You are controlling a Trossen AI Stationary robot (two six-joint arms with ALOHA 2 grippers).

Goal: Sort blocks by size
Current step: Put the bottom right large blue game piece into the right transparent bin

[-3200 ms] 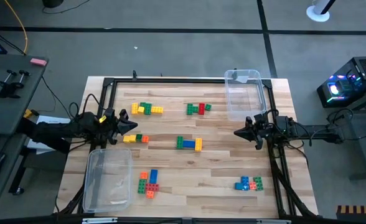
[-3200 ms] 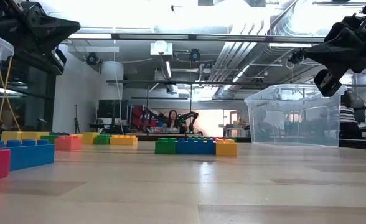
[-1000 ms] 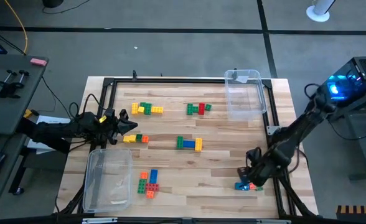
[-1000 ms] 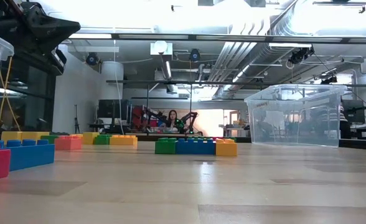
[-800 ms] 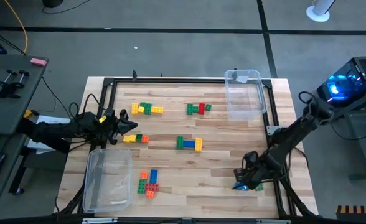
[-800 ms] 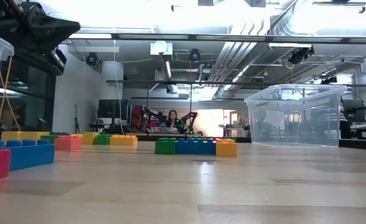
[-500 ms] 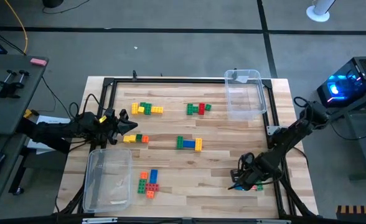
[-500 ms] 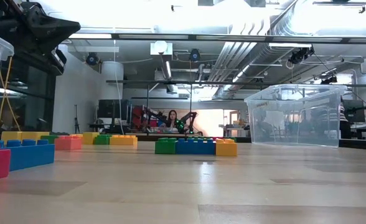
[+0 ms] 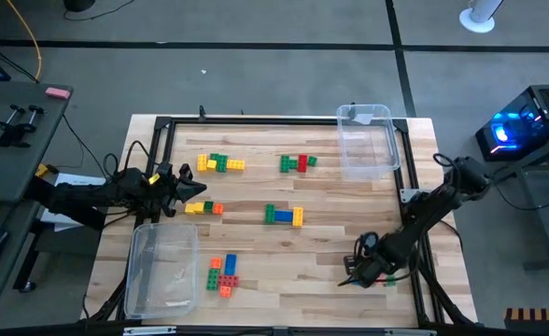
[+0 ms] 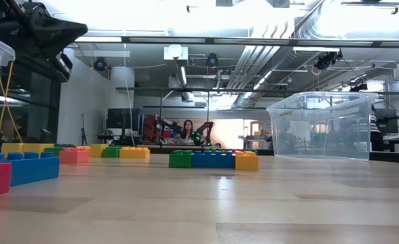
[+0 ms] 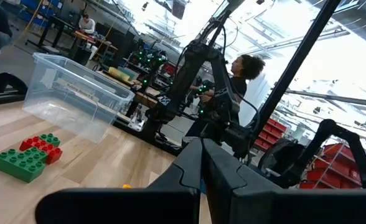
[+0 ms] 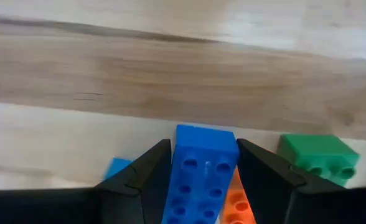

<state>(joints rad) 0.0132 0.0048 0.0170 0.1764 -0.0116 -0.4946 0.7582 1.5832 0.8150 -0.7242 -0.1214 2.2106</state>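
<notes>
Small studded blocks lie in groups on the wooden table: yellow and green, green and red, yellow and orange, green, blue and yellow, and a mixed group. My right gripper points down over the near-right cluster, open. Its fingers stand on either side of a long blue block. An orange block and a green block lie beside it. My left gripper waits at the table's left side, shut. My right gripper comes from above, pointing down, with one finger along each long side of the blue block, which lies flat on the table. The fingers stand close against the block, but I cannot tell whether they touch it.
One clear plastic bin stands at the far right of the table, and another clear bin at the near left. A black frame runs around the table's edge. A person shows in the room behind.
My right gripper has sunk over the near-right cluster and shifted toward the table's near edge, so that it now hides most of those blocks from above. The blocks have stayed in place.
</notes>
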